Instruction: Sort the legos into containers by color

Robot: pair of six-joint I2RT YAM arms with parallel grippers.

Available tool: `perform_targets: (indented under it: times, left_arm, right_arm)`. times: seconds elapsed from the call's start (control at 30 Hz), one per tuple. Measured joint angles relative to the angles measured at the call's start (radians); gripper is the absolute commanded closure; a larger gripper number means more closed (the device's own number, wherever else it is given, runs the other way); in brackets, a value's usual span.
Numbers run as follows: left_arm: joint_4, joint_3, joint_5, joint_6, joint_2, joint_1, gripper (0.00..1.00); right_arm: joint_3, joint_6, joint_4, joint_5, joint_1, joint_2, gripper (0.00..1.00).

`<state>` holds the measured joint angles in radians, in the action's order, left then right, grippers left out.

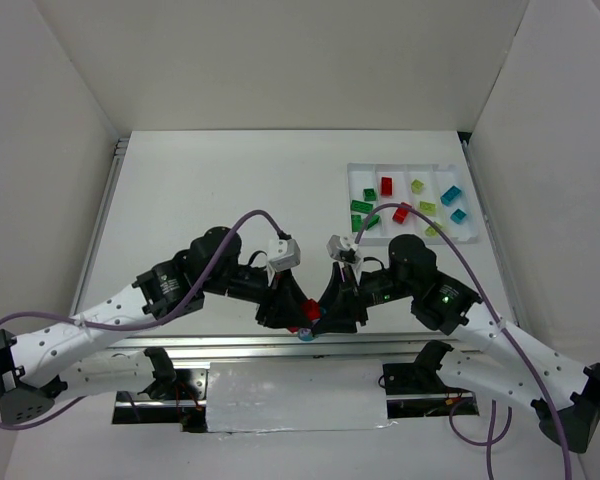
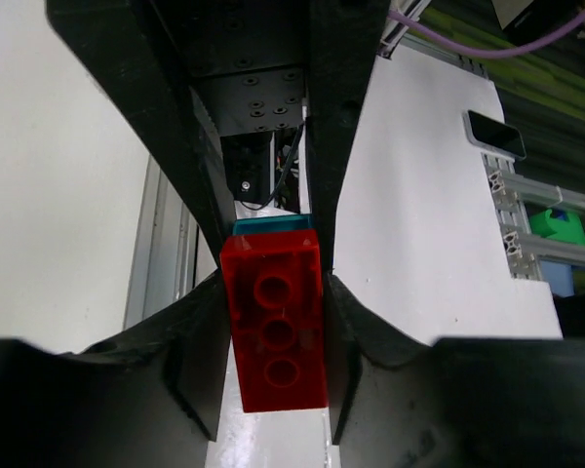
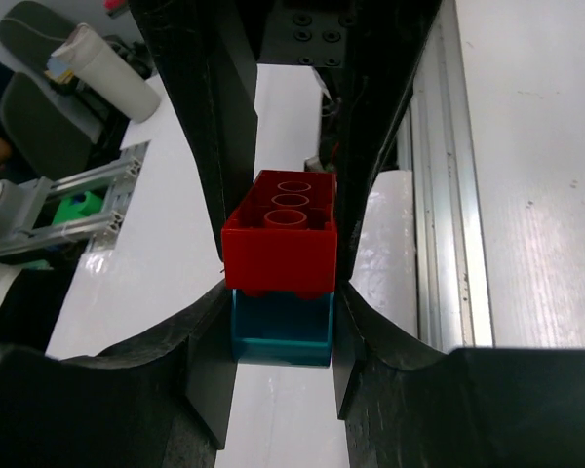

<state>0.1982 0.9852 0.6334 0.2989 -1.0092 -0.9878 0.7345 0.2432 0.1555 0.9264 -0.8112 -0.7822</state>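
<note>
A red brick stacked on a teal-blue brick is held between both grippers near the table's front edge. My left gripper is shut on the red brick. My right gripper is shut on the teal-blue brick, with the red one just beyond its fingertips. The two grippers face each other tip to tip. The white tray sits at the far right with dark green, red, yellow-green and teal-blue bricks in separate compartments.
An aluminium rail runs along the table's front edge just below the grippers. White walls enclose the table on the left, back and right. Purple cables loop over both arms.
</note>
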Motion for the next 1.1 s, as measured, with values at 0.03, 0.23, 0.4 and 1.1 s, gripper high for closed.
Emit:
perform_targets:
  times: [0.03,0.23,0.4,1.1]
  left_arm:
    - [0.008,0.003,-0.004,0.006,-0.006,0.002,0.67]
    - [0.035,0.012,-0.027,0.014,-0.015,0.005,1.00]
    - [0.061,0.020,-0.078,-0.010,0.000,-0.001,1.00]
    - [0.351,0.138,-0.687,0.001,0.199,-0.001,1.00]
  right_arm:
    - [0.000,-0.004,0.014,-0.010,0.000,0.000,1.00]
    - [0.000,-0.022,0.034,-0.034,0.000,0.000,1.00]
    - [-0.002,-0.048,0.029,-0.045,0.000,0.000,1.00]
    - [0.075,0.117,0.123,-0.535,0.303,-0.237,1.00]
